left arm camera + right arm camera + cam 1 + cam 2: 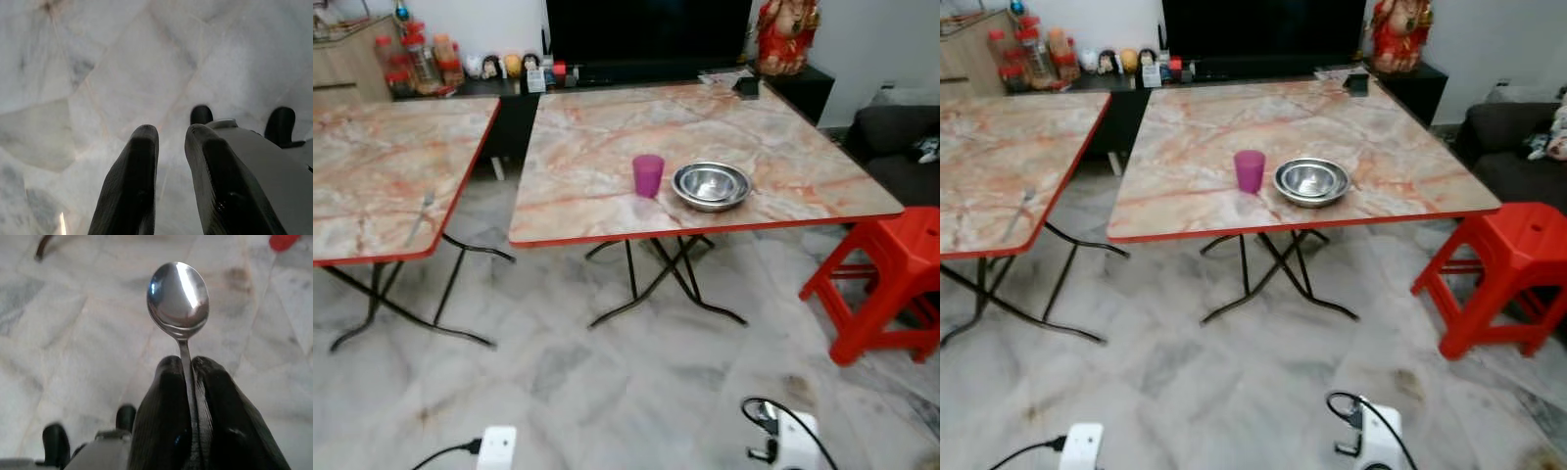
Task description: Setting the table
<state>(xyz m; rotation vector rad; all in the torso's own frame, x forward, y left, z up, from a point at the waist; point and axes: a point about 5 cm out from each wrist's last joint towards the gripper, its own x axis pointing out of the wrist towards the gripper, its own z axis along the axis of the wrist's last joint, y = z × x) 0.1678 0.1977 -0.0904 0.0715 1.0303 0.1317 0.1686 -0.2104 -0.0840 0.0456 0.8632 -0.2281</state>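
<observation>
Right gripper (188, 377) hangs low over the marble floor (607, 382) and pinches the handle of a shiny metal spoon (178, 296) tight between its two black fingers, with the bowl of the spoon sticking out past them. Left gripper (171, 142) also hangs over the floor, holding nothing, its fingers a little apart. On the folding table (803, 186) ahead, a purple cup (648, 175) stands just beside a steel bowl (711, 185), and a fork (420, 217) lies on the other table (372, 157) to the left.

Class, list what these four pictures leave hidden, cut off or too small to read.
1. Spoon: its handle end, buried between the right gripper fingers, right wrist view.
2. Utensil on the left table: too small and faint to identify, eye views.
3. Red stool: cut by the frame edge, left eye view.
</observation>
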